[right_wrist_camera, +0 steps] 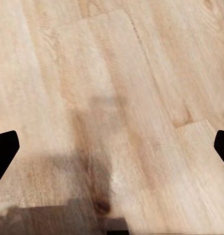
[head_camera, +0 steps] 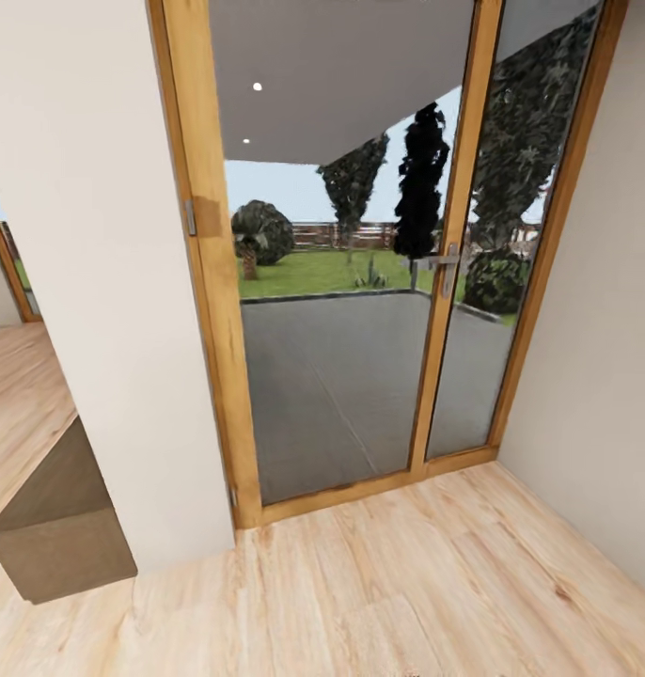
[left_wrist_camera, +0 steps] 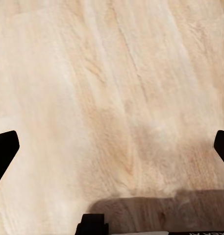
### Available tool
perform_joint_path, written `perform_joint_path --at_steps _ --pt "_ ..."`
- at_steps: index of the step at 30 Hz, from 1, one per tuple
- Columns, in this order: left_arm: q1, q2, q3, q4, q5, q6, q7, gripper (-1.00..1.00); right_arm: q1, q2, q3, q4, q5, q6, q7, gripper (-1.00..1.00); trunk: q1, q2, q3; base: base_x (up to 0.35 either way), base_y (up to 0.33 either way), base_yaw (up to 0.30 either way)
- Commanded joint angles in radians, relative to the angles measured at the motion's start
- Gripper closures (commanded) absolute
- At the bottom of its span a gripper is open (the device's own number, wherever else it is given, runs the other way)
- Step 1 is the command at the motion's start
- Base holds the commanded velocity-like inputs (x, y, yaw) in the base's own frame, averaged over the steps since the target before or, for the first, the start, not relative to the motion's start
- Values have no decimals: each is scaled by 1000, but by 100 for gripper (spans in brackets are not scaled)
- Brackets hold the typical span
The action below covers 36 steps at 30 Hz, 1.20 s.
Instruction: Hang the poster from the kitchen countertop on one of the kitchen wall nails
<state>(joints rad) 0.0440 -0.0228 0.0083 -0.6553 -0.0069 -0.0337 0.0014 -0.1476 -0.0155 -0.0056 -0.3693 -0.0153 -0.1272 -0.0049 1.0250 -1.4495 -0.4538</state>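
The poster, the kitchen countertop and the wall nails are out of view. In the left wrist view my left gripper (left_wrist_camera: 112,149) hangs over light wooden floor, its two dark fingertips (left_wrist_camera: 4,149) far apart at the picture's edges, open and empty. In the right wrist view my right gripper (right_wrist_camera: 112,149) is the same: open, nothing between its fingertips (right_wrist_camera: 4,149), with bare floorboards below.
Ahead stands a wood-framed glass door (head_camera: 351,282) with a metal handle (head_camera: 447,263), looking out on a terrace and garden. A white wall pillar (head_camera: 106,282) is at the left, a white wall (head_camera: 605,376) at the right. A brown step or low block (head_camera: 64,527) sits at the lower left. Wooden floor (head_camera: 388,583) lies in front.
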Motion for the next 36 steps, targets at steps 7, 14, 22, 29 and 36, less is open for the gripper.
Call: perform_joint_path --at_steps 7,14,22,29,36 --pt "0 0 1 -1 -1 -2 0 -100 0 0 0 1 -2 -4 -1 -100 0 0 2 0 0 -300" --pt "0 0 1 -1 -1 -2 0 -100 0 -1 0 1 -2 -4 -1 -100 0 0 5 0 0 -300" --pt "0 0 1 0 -1 -2 0 -100 0 -1 -2 3 -2 -4 -1 -100 0 0 9 -9 0 -300" --pt "0 -1 -1 37 -1 -2 0 -100 0 -1 -1 3 -2 -3 -1 -100 0 0 10 -187 0 -187" --pt "0 -2 -1 47 -1 -2 1 -100 1 -13 -2 36 -2 -7 0 -100 0 0 11 -162 0 -14"
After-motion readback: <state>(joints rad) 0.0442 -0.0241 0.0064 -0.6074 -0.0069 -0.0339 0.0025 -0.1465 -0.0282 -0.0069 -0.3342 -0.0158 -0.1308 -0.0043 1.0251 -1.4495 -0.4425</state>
